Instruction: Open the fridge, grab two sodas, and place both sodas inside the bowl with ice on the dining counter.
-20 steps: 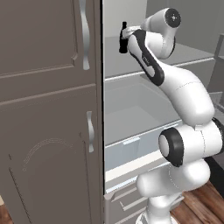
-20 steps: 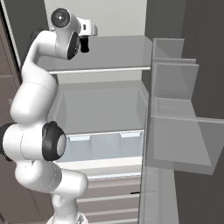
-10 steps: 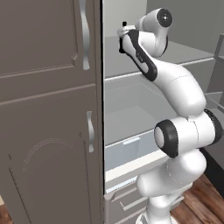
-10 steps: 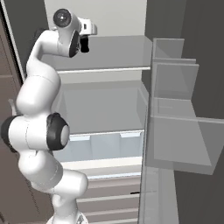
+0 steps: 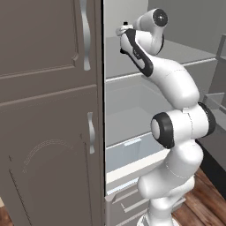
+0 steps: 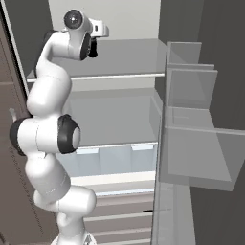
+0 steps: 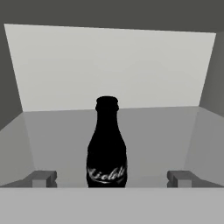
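one soda [image 7: 106,146] is seen in the hand view: a black cola-style bottle, narrow neck, round cap, upright on a grey shelf [image 7: 148,131] inside the fridge [image 6: 119,95], in front of the pale back wall. a faint white script label is seen low on the soda; it cannot be read. two finger tips [image 7: 43,178] are seen, one on each side of the soda, spread wide, clear of it, nothing held. the gripper [image 7: 111,179] is level with the soda's upper part. one fridge is seen, door open, white interior, shelves and door bins visible. beside the fridge one brown-grey cabinet [image 5: 44,110] with two silver handles [image 5: 84,35] is seen.
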Robot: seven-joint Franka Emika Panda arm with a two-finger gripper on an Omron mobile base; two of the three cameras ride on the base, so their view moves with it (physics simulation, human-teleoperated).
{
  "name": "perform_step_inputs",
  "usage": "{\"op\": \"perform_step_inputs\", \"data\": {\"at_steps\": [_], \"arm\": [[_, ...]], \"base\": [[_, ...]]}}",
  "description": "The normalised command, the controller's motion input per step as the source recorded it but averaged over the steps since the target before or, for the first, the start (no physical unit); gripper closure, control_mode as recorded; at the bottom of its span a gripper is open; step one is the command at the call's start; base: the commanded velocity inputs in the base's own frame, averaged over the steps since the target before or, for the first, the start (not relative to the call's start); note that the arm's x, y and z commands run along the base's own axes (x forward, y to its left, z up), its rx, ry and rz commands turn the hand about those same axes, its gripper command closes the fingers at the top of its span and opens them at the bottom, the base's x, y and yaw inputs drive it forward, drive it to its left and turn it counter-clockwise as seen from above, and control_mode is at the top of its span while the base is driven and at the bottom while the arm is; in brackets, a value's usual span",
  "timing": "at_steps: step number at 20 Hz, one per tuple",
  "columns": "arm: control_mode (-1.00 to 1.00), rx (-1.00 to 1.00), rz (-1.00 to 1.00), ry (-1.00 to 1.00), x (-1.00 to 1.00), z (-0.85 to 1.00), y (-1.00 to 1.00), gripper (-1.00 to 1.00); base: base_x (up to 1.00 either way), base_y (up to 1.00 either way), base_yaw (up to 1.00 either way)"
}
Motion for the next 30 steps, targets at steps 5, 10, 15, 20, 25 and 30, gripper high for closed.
{"op": "perform_step_inputs", "data": {"at_steps": [5,10,15,20,25,30], "arm": [[-1.00,0.00,0.00,0.05,0.38,-0.04,0.10,-1.00],[-1.00,0.00,0.00,0.07,0.28,-0.13,0.09,-1.00],[-1.00,0.00,0.00,0.04,0.21,-0.19,0.05,-1.00],[-1.00,0.00,0.00,0.03,0.20,-0.17,0.09,1.00],[-1.00,0.00,0.00,0.02,0.04,-0.03,0.00,1.00],[-1.00,0.00,0.00,0.00,-0.01,0.00,0.00,1.00]], "base": [[0.00,0.00,0.00],[0.00,0.00,0.00],[0.00,0.00,0.00],[0.00,0.00,0.00],[0.00,0.00,0.00],[0.00,0.00,0.00]]}}
